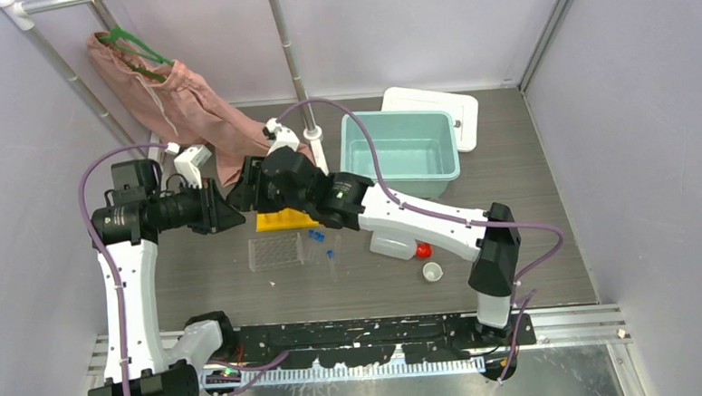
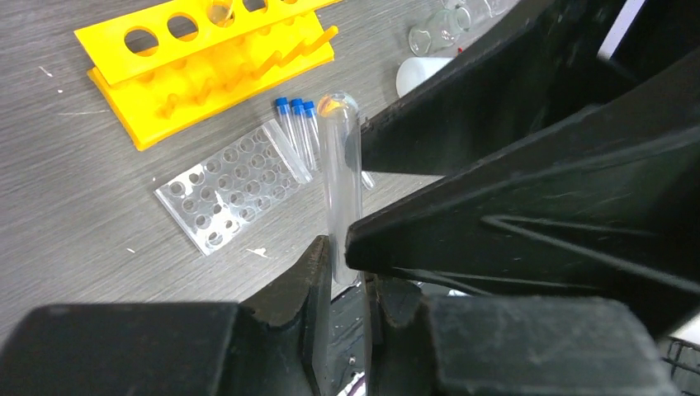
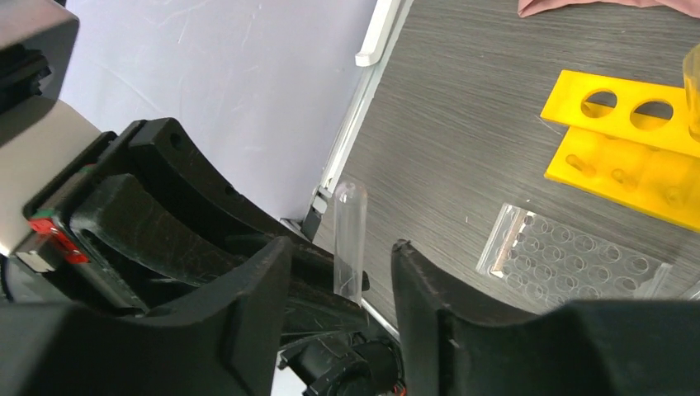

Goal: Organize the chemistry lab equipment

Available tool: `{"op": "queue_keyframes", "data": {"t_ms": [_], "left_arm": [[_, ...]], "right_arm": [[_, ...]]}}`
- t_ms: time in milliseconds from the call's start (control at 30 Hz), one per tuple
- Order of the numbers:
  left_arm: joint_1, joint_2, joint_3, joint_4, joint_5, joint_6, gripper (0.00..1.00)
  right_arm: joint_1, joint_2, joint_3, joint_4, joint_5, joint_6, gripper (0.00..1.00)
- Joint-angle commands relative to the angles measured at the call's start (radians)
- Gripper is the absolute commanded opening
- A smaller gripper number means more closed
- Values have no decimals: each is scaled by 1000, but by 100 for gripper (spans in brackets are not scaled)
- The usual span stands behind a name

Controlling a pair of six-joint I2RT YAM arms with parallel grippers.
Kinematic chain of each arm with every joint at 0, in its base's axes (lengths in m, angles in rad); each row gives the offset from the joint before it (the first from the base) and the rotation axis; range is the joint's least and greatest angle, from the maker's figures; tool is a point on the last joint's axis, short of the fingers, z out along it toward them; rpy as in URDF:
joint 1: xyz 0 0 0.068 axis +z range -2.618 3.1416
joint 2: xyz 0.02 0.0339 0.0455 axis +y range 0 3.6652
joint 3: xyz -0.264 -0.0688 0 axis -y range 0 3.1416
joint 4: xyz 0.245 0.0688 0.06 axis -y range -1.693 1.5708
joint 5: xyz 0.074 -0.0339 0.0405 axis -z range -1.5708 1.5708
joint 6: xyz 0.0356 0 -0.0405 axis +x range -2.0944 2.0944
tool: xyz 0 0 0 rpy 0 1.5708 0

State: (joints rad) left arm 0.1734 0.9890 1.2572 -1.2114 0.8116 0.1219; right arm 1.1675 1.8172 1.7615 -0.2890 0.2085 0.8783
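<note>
Well tray (image 1: 275,252) on the bench (image 1: 531,243): tube rack (image 1: 285,221) right behind it at 12 o'clock, capped tubes (image 1: 317,239) beside it at 3, squeeze bottle (image 1: 392,246) beyond them, tiny cup (image 1: 432,272) at 4. Tub (image 1: 417,185) back at 1 o'clock, lid (image 1: 459,111) behind it. Glass tube (image 2: 342,165) in the left tool (image 2: 339,244), at 11.

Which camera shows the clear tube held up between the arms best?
Left wrist view: the clear tube fills the middle, full length, pinched low by the left end effector. Right wrist view shows it smaller, untouched inside the open right end effector. The top view hides it behind the arms.
</note>
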Motion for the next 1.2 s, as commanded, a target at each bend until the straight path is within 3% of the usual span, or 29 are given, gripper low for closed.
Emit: {"op": "queue_keyframes", "data": {"t_ms": [0, 233, 333, 633, 1000, 1167], "left_arm": [[2, -35, -4, 28, 25, 55, 6], [2, -79, -31, 55, 54, 87, 7], [3, -95, -32, 66, 65, 88, 7], [2, -127, -36, 69, 73, 109, 7], [4, -115, -26, 50, 60, 119, 6], [3, -113, -25, 52, 58, 126, 6]], "right_arm": [[-45, 0, 113, -89, -148, -24, 58], [-110, 45, 215, -173, -429, -56, 63], [-112, 77, 279, -229, -474, -84, 63], [-121, 109, 338, -278, -483, -101, 45], [-137, 148, 430, -327, -468, -134, 44], [-139, 161, 442, -335, -477, -141, 35]]}}
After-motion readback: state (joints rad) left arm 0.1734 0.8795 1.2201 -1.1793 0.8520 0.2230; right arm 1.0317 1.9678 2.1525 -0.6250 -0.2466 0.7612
